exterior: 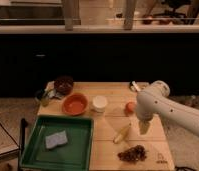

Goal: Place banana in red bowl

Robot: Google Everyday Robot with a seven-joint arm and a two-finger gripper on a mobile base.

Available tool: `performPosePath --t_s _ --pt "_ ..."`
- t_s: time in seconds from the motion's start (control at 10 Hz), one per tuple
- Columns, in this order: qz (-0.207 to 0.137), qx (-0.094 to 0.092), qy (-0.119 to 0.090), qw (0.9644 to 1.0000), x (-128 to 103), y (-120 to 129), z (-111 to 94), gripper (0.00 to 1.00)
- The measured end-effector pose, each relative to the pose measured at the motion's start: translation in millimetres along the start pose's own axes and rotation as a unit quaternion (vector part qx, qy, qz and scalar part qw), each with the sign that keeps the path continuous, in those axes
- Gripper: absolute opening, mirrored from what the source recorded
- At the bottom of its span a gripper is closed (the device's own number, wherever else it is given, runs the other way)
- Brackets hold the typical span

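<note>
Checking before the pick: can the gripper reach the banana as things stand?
Probably yes: the gripper hangs close beside the banana, which lies free on the table, apart from the round fruit and the dark clump.

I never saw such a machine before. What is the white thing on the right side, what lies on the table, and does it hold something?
The white thing is a robot arm. Its lower end is the gripper, the part that grasps; it hangs over the wooden table, just right of the banana. The single camera looks down at the table from in front.

The banana lies on the table, and nothing shows in the gripper. The red bowl, where the banana should go, stands further left. Near it are a white cup, a round orange fruit and a dark bowl. In front are a green tray with a sponge, and a brown heap.
</note>
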Motion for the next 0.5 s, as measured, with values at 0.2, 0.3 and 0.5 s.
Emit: performPosePath --t_s 0.2,0.3,0.5 --pt "-0.009 -0.001 -0.007 0.9999 -7 1 10 0.80" --pt "-0.012 -0.001 -0.011 0.9999 -9 2 15 0.80" --pt "-0.017 -0.001 -0.017 0.9997 -13 3 21 0.80"
